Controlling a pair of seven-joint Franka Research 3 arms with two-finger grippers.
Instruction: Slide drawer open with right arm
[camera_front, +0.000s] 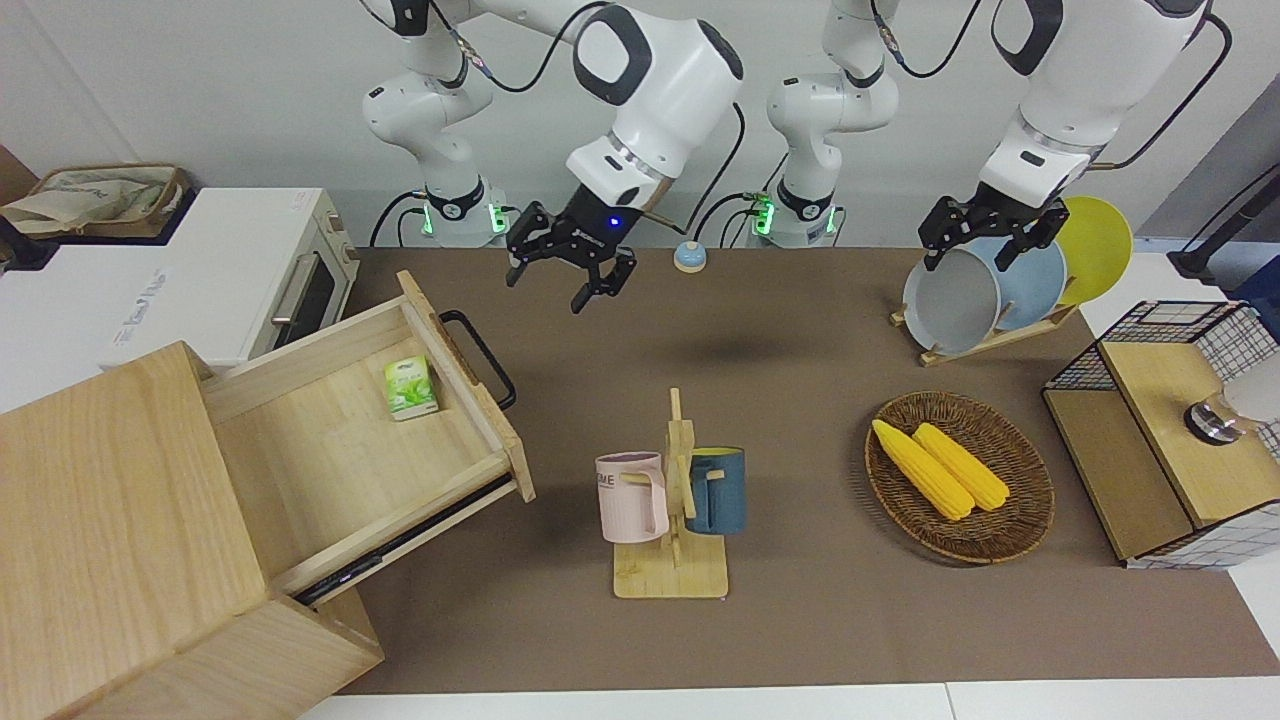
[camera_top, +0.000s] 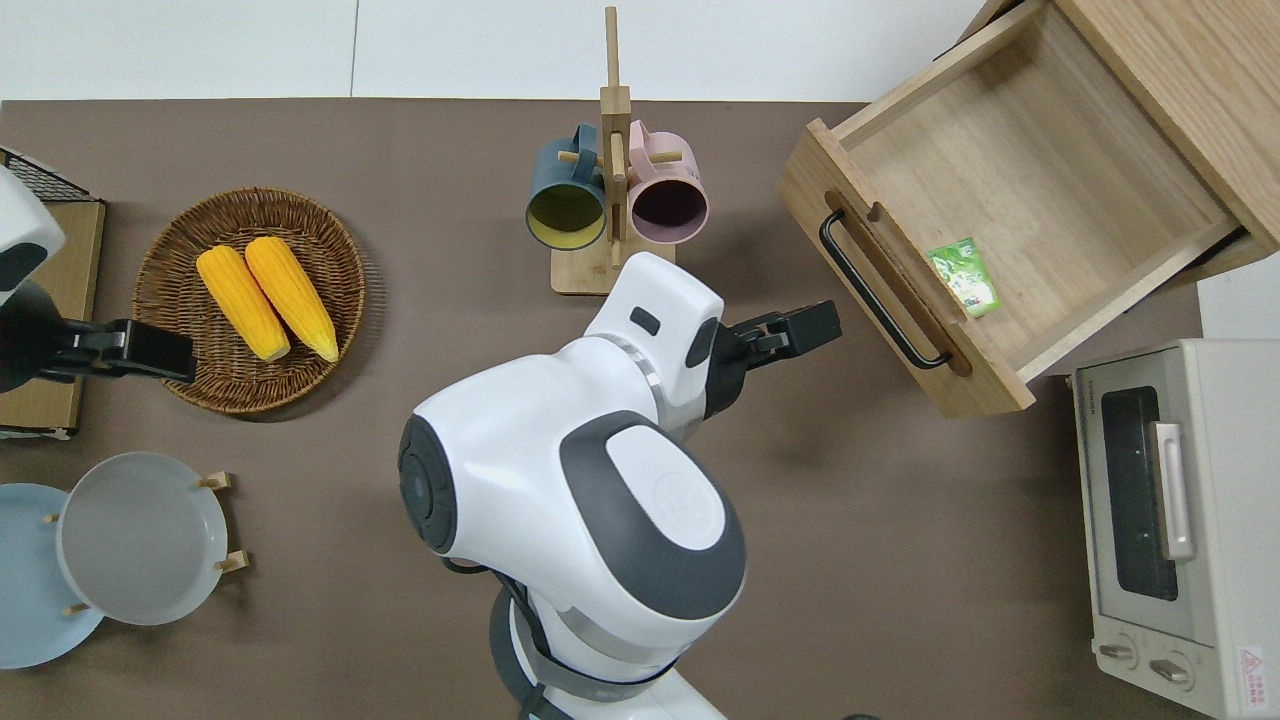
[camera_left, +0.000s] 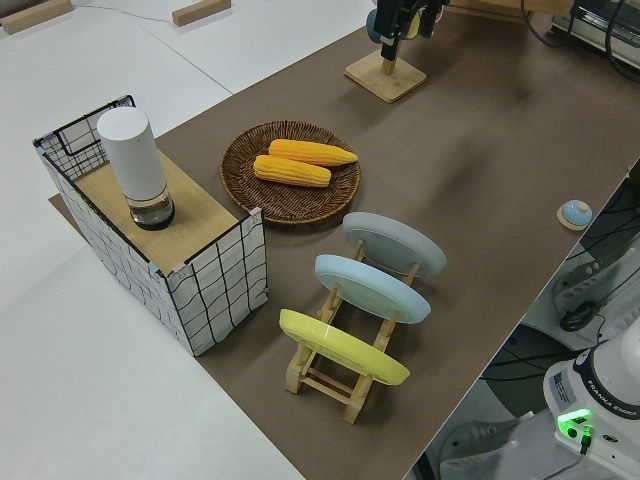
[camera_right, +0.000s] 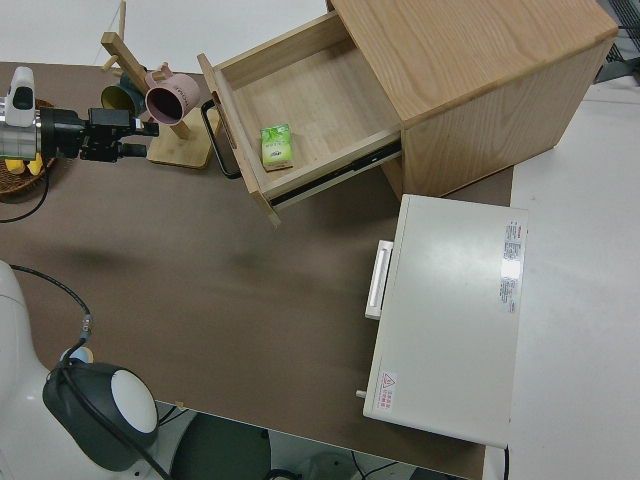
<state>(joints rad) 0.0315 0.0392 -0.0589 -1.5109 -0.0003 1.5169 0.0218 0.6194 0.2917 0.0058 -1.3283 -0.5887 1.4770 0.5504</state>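
Judging from how things lie, I count the opening itself as done: the drawer (camera_front: 370, 440) stands pulled well out of its wooden cabinet (camera_front: 120, 530) at the right arm's end of the table, its slide rail exposed along one side and most of its floor bare. A small green packet (camera_front: 411, 387) lies inside, close against the drawer's front panel. The black bar handle (camera_front: 480, 357) on that panel is free, with nothing gripping it. My right gripper (camera_front: 570, 262) hangs in the air with its fingers spread apart and empty; in the overhead view it sits over bare brown table (camera_top: 900, 560), beside the handle but clearly apart from it, between the drawer front and the mug rack (camera_front: 672, 510) with its pink and blue mugs. From that gap and the empty fingers I read the pull as finished and released, though I cannot say from these views whether the drawer has reached the full end of its travel. What remains, as I see it, is only to bring the right arm clear and park it. The left arm is parked, and its fingers look apart as well. The white toaster oven (camera_front: 240, 275), next to the cabinet and nearer the robots, has its door closed and plays no part.
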